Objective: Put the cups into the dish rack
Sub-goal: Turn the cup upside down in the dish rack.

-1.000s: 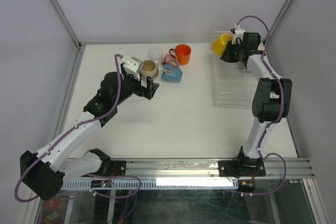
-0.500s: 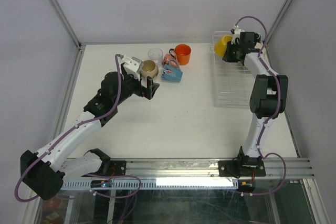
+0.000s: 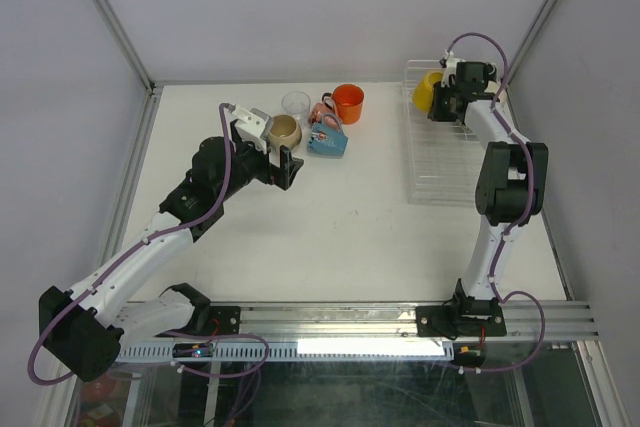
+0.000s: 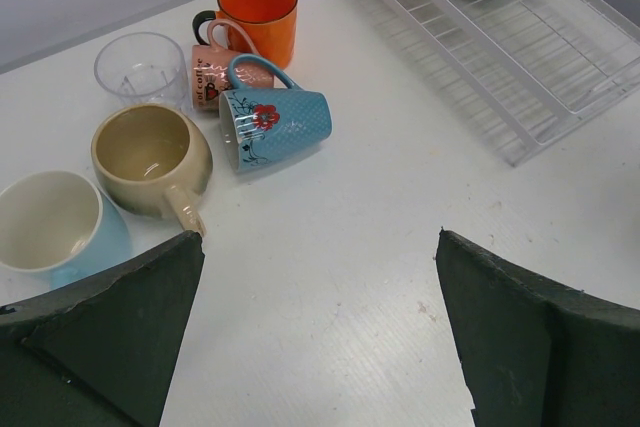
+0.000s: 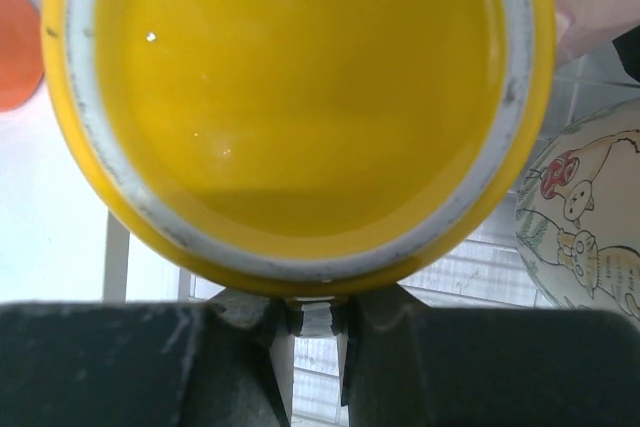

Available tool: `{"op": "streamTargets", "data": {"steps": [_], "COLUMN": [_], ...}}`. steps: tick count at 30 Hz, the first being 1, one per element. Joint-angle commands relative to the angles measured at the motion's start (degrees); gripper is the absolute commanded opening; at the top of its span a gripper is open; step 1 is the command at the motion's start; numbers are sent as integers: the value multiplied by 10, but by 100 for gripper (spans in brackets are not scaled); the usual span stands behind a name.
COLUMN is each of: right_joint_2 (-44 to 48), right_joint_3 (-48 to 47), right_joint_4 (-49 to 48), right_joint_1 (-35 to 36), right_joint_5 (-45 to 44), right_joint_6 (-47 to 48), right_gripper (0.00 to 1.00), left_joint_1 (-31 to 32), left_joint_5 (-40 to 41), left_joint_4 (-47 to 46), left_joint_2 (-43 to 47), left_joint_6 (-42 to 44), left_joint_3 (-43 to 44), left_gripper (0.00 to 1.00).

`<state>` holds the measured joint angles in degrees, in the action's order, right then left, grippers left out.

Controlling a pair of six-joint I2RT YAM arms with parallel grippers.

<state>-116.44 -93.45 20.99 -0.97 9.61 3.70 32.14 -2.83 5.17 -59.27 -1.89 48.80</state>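
The right gripper (image 5: pixel 318 319) is shut tight on the yellow mug (image 5: pixel 300 87) and holds it over the far end of the dish rack (image 3: pixel 440 167), close to its back edge. The left gripper (image 4: pixel 320 337) hangs wide open near the beige mug (image 4: pixel 150 152) and the blue mug (image 4: pixel 280 122). A wide stretch of white table (image 3: pixel 350 217) lies between these mugs and the rack.

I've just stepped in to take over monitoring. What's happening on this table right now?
The right gripper is shut on a yellow mug at the far end of the dish rack, where a patterned mug already sits. The left gripper hovers open near those left on the table: a beige mug, a blue mug, a pink mug, an orange mug, a pale mug and a glass tumbler.
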Motion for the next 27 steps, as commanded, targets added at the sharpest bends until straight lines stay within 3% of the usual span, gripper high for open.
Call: {"op": "streamTargets", "data": {"steps": [1, 15, 27], "right_joint_2": [7, -51, -80], "right_joint_3": [-59, -144, -165], "right_joint_4": [-19, 24, -9], "right_joint_1": [0, 17, 43], "right_joint_5": [0, -44, -115], "right_joint_6": [23, 20, 2], "right_gripper": [0, 0, 0], "left_joint_1": [-7, -7, -7], "left_joint_5": [9, 9, 10], "left_joint_4": [-17, -17, -17], "left_joint_2": [5, 3, 0], "left_joint_6": [12, 12, 13], "left_joint_3": [1, 1, -1], "left_gripper": [99, 99, 99]}}
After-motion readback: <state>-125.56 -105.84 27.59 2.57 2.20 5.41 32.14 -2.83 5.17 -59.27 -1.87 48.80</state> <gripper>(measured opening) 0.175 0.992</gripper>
